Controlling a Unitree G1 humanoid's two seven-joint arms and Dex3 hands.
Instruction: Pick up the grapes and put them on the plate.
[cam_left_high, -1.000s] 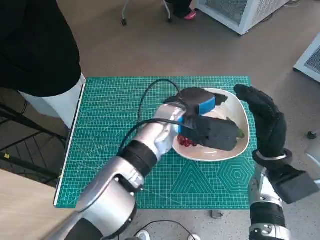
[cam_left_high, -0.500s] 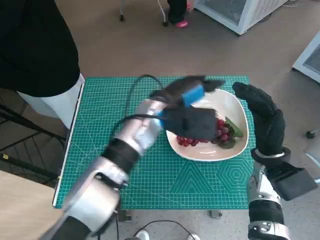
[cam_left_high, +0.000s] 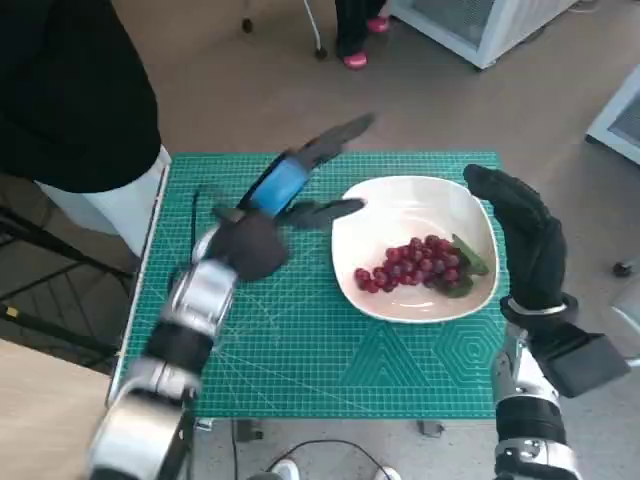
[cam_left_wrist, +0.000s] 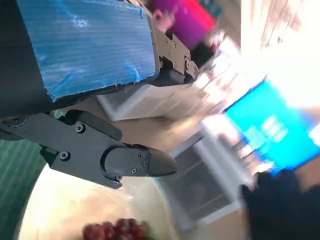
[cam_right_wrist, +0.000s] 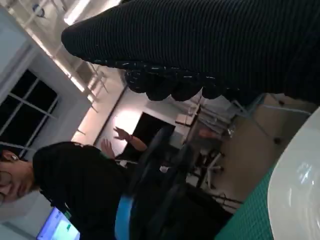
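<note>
Green mat (cam_left_high: 300, 340): grapes (cam_left_high: 410, 265) on plate (cam_left_high: 400, 215), clear of left hand's fingers (cam_left_high: 325, 212).

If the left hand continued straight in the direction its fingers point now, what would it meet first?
Probably nothing on the table. The left hand, open, points up and away toward the far edge of the green mat, past the plate with the grapes. Its height is unclear.

The head view looks steeply down on the mat (cam_left_high: 300, 340). Both wrist views sit close behind their hands, tilted, sharing the plate (cam_left_high: 400, 205) with it.
</note>
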